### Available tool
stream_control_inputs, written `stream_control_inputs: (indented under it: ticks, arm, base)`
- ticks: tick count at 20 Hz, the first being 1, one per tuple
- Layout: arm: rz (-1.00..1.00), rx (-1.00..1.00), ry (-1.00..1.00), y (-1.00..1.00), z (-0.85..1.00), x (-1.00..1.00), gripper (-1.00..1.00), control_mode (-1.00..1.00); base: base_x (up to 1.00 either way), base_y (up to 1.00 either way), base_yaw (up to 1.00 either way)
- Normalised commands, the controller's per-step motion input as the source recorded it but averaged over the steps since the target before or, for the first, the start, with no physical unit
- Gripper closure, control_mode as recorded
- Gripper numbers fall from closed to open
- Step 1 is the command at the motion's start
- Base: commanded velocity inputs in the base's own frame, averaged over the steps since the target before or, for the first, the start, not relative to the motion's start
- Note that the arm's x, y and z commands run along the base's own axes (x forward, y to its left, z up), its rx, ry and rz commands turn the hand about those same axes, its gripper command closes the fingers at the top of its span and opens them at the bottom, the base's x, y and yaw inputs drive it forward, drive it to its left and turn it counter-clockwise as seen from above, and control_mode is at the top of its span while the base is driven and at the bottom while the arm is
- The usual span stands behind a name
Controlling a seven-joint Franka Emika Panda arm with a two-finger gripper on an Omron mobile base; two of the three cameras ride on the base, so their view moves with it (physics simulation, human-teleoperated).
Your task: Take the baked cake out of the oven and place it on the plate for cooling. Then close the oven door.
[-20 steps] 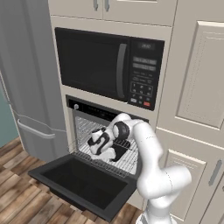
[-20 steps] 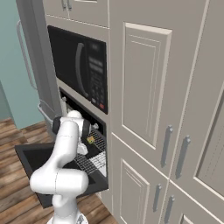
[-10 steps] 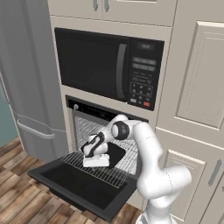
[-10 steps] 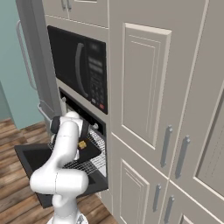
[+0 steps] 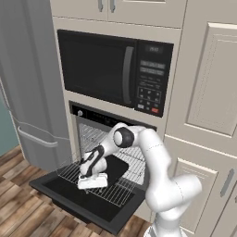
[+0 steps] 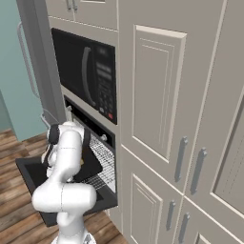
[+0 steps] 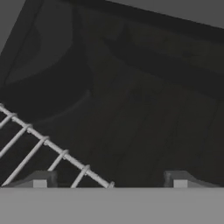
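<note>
The gripper (image 5: pixel 92 184) hangs with fingers apart at the front edge of the rack (image 5: pixel 121 190), which juts over the dropped oven door (image 5: pixel 65 193). The cake I cannot make out; a dark tray (image 5: pixel 115 167) lies on the rack just behind. Lift clear of the wires before reaching back, and take the tray level.

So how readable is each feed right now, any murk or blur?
Left base view: even, bright light, oven door and wire rack crisp. Right base view: equally bright, arm blocks the rack. Hand view: dim and soft, rack wires clear over dark glass.
</note>
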Motion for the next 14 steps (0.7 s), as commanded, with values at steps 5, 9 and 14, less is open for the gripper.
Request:
stream_control_inputs:
  ticks: [5, 9, 14]
  arm:
    - [0.02, 0.0, -0.16, 0.09, 0.54, -0.66, -1.0, -1.0]
    - [0.0, 0.0, -0.18, -0.06, 1.0, 0.09, -1.0, -1.0]
    - [0.0, 0.0, -0.21, -0.25, 0.89, 0.58, -1.0, -1.0]
  base:
    - [0.0, 0.0, 0.0]
    - [0.0, 0.0, 0.0]
    - [0.0, 0.0, 0.0]
